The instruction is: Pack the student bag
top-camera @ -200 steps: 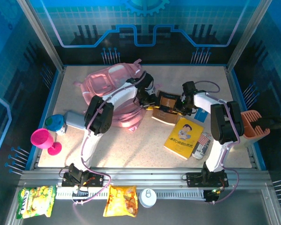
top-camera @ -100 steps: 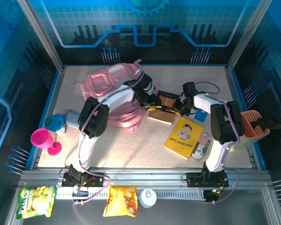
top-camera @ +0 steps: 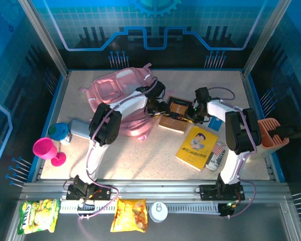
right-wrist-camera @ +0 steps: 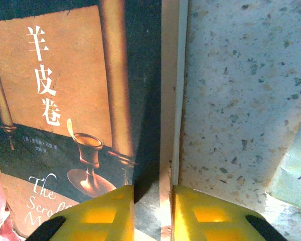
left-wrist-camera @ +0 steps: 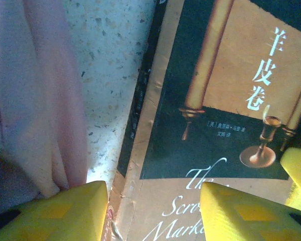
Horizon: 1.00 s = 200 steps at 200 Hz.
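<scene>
1. One dark paper book with a gold scroll picture (left-wrist-camera: pixel 215 100) lies just beside the big soft pink student bag (top-camera: pixel 115 88).
2. The left gripper (left-wrist-camera: pixel 153 206) has its fingers apart above the book.
3. The right gripper (right-wrist-camera: pixel 153 201) pinches the book's edge.

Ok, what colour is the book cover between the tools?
The book is black with a tan scroll; clearest in the right wrist view.

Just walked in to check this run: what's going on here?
Both arms are working on the dark book beside the pink student bag. The right gripper pinches the book's edge between its jaws. The left gripper sits over the opposite edge, next to the bag, jaws open. The book is not yet in the bag.
</scene>
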Each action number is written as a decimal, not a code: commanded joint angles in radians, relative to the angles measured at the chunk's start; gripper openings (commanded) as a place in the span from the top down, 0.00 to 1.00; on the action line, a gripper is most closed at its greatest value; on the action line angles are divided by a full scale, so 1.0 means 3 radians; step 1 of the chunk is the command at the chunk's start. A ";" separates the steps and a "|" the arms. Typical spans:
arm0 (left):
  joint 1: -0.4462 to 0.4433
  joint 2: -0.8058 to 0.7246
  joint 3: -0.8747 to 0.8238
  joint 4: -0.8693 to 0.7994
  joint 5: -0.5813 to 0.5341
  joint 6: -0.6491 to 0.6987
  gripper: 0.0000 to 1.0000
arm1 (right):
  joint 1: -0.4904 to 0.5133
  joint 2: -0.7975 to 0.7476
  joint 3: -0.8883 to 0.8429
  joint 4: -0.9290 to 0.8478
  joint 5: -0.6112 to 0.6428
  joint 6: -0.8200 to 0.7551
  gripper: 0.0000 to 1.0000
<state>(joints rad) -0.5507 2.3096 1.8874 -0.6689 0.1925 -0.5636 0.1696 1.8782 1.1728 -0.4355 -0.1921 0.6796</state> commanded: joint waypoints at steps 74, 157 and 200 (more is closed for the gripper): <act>-0.0217 0.0549 0.0282 -0.0591 -0.0309 0.0300 0.60 | 0.0309 -0.0103 0.0548 -0.0758 0.0096 -0.0287 0.71; -0.0234 0.0626 0.0274 -0.0654 -0.0442 0.0337 0.64 | 0.0340 -0.0260 0.0598 -0.0849 0.0209 -0.0210 0.73; -0.0233 0.0620 0.0284 -0.0644 -0.0417 0.0350 0.65 | 0.0339 -0.0242 0.0574 -0.0831 0.0160 -0.0220 0.79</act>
<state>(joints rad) -0.5980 2.3913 2.0014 -0.7921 0.0555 -0.4866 0.2554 1.8381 1.3308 -0.6594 -0.1310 0.6128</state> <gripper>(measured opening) 0.351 0.241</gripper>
